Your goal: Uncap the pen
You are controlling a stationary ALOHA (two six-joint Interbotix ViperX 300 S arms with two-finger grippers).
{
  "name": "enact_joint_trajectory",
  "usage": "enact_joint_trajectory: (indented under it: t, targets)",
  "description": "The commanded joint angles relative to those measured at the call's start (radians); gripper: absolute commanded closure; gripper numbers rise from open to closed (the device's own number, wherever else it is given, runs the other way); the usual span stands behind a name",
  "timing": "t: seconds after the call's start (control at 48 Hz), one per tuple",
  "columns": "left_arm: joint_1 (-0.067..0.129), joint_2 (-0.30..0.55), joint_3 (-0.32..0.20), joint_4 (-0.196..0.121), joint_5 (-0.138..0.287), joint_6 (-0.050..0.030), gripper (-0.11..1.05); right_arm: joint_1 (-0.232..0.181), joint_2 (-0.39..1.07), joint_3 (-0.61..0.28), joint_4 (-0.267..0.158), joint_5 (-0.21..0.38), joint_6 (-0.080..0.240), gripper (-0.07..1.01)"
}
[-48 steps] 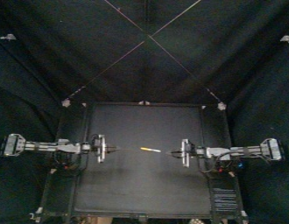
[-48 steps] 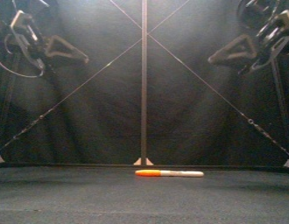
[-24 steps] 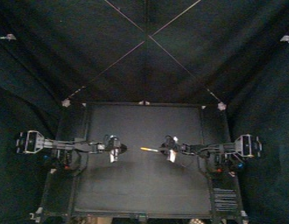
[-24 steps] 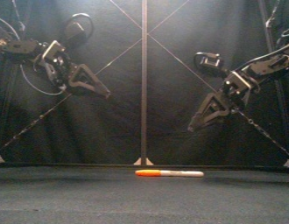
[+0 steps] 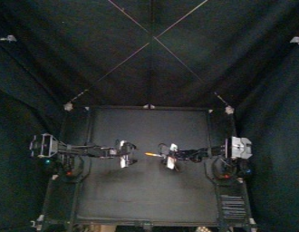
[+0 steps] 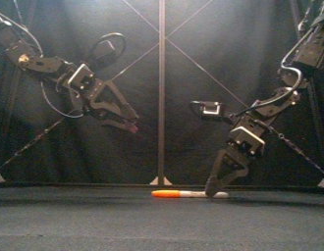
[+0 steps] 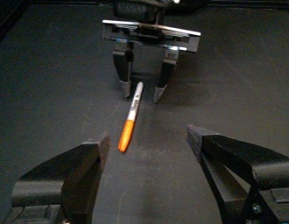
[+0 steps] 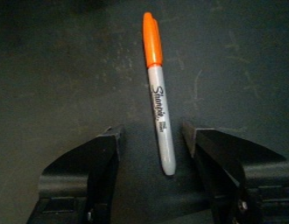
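Slippage is your main risk: the pen [image 6: 189, 194] lies flat at the middle of the worktop [image 6: 73, 221], orange cap [image 6: 165, 194] to the left, and the right tool [image 6: 217, 188] stands released, its jaws straddling the right end of the pale barrel [image 8: 162, 122]. Close that near the tip and the barrel may pivot out. The left tool [image 6: 128, 123], also released, hangs high on the left; a misjudged descent could knock the cap aside.
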Motion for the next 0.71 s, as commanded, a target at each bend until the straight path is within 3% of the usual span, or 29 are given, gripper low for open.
enact_joint_trajectory:
  t: [0.021, 0.292, 0.521, 0.708]
  targets:
    - [0.005, 0.000, -0.025, 0.003, 0.017, 0.0000, -0.06, -0.011, -0.006, -0.005, -0.003, 0.017, -0.002, 0.15]
    - [0.009, 0.005, -0.077, 0.008, 0.155, 0.0015, -0.06, -0.008, -0.052, -0.018, -0.018, 0.026, 0.000, 0.42]
    - [0.008, 0.051, -0.124, 0.046, 0.224, -0.0015, -0.06, 0.009, -0.152, -0.048, -0.034, 0.026, 0.000, 0.43]
    - [0.008, 0.100, -0.161, 0.052, 0.242, 0.0000, -0.06, 0.041, -0.198, -0.051, -0.049, 0.034, 0.005, 0.43]
